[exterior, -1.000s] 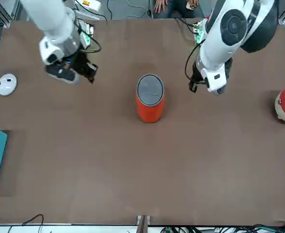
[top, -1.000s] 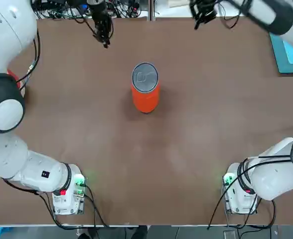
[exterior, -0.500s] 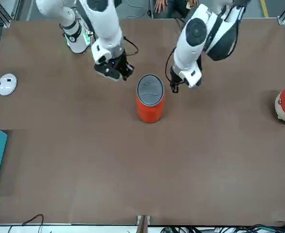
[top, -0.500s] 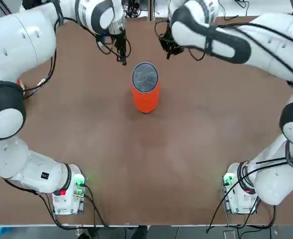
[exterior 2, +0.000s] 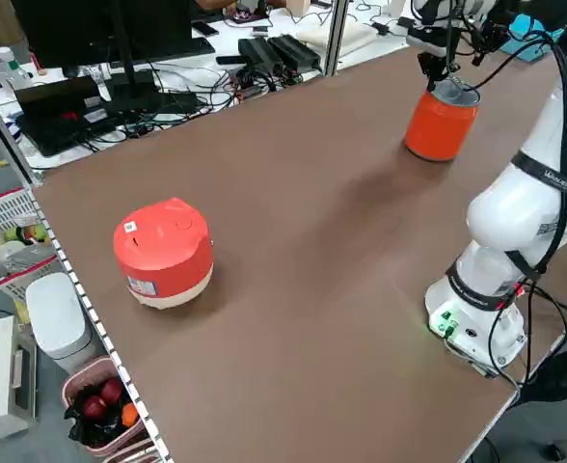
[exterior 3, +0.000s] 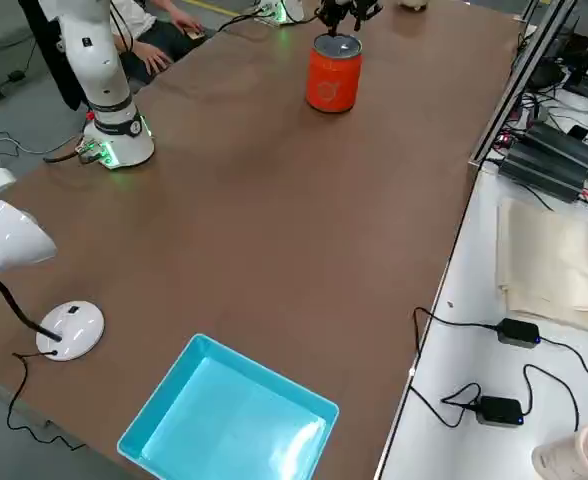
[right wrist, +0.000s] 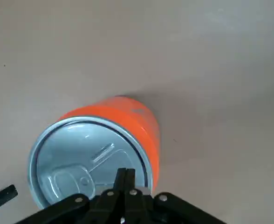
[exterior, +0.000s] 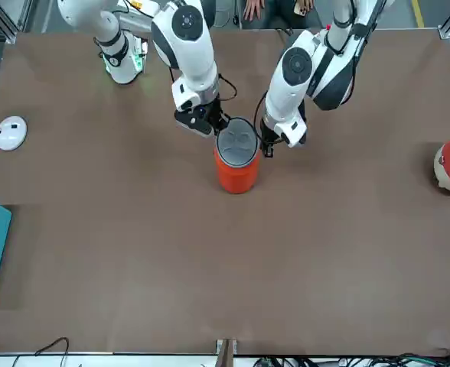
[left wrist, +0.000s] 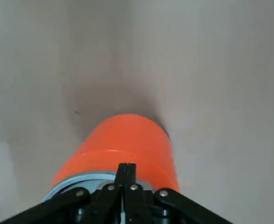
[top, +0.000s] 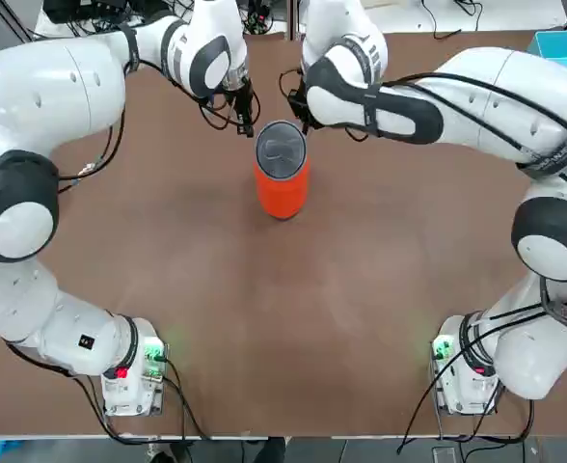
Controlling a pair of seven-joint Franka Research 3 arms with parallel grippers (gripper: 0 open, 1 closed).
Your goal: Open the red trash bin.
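Orange-red trash bin [top: 282,180], lid closed

My top camera hangs overhead and looks straight down, my 2 bases at the frame's bottom. The front camera faces me from across the table, so my arms enter from its upper edge. The 2 side cameras sit raised at opposite table ends and look diagonally down from far off. My 2 wrist cameras ride close, fingers at each frame's bottom. All 6 views share the red trash bin [top: 282,180], centre in the top view and upper right in the left side view [exterior 2: 440,122].
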